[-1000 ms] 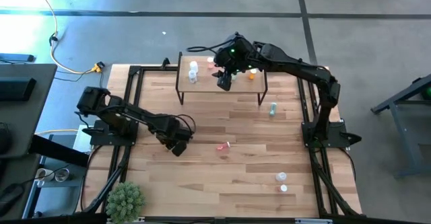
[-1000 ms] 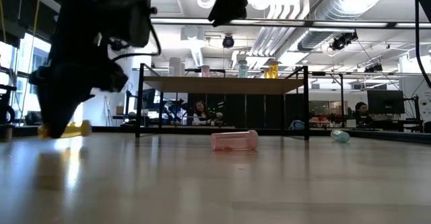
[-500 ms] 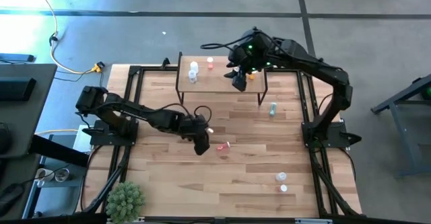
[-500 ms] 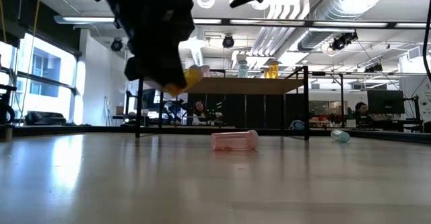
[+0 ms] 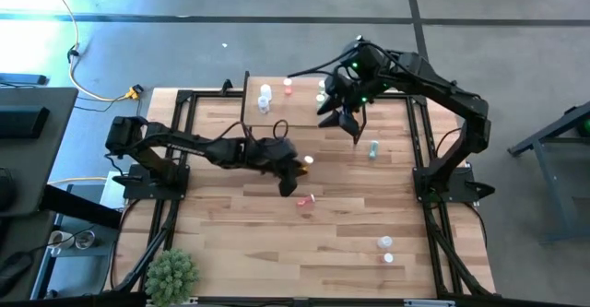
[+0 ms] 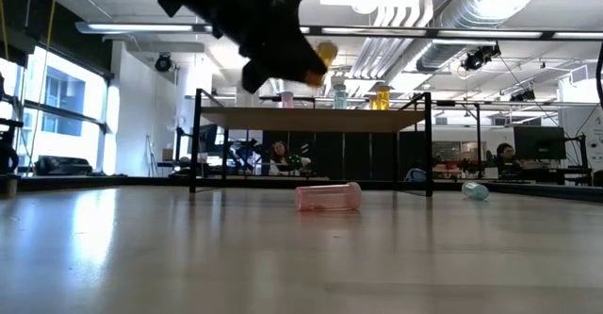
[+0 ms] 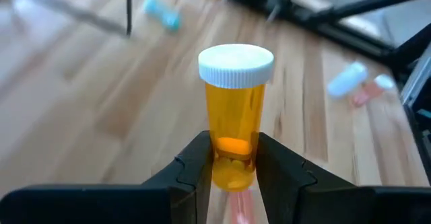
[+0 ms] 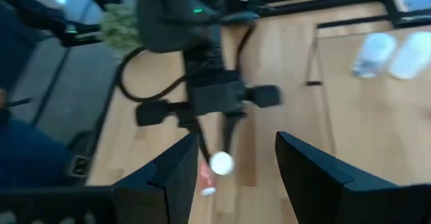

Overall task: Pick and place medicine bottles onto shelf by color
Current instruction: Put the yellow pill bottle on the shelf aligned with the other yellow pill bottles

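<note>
transport step: left claw (image 7: 232, 177) gripped an orange bottle (image 7: 235, 109) above mid-surface, short of the shelf (image 5: 304, 113). right claw (image 8: 232, 158) hung open beside the shelf's right edge. next: set the bottle among the shelf's orange ones.

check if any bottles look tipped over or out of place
Yes. A pink bottle lies on its side mid-table, a teal one lies beside the shelf, and a white one and a pink one sit near the front right corner. The orange bottle is tilted, in the left pincer.
</note>
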Available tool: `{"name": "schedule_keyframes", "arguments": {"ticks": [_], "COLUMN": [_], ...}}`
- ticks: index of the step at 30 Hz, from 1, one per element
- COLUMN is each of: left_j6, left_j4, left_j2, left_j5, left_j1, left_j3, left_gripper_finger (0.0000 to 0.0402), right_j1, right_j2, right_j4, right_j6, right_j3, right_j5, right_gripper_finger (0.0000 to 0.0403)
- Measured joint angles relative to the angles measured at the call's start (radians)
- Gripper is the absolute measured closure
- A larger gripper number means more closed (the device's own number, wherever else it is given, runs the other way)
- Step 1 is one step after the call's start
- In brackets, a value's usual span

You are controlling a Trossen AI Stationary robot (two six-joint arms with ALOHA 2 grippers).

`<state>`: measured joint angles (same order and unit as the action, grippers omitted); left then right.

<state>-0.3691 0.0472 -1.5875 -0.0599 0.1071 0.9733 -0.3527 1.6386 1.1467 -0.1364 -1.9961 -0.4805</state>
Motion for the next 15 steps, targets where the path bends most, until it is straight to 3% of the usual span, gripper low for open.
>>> {"name": "schedule_keyframes", "arguments": {"ticks": [5,15], "left_j6": [0.112,0.288], "left_j4": [0.090,0.081], "left_j2": [0.000,0.000], "left_j5": [0.012,0.027], "left_j1": [0.016,0.024], "left_j3": [0.000,0.112], "left_gripper_finger": [0.0314,0.0314], "right_j1": [0.015,0.078], "right_j2": [0.000,0.002], "right_j4": [-0.002,-0.015], "right_j6": [-0.001,-0.003], "right_j3": [0.000,0.000], "right_j5": [-0.052,-0.049], "right_gripper_finger": [0.0214,0.0214]}}
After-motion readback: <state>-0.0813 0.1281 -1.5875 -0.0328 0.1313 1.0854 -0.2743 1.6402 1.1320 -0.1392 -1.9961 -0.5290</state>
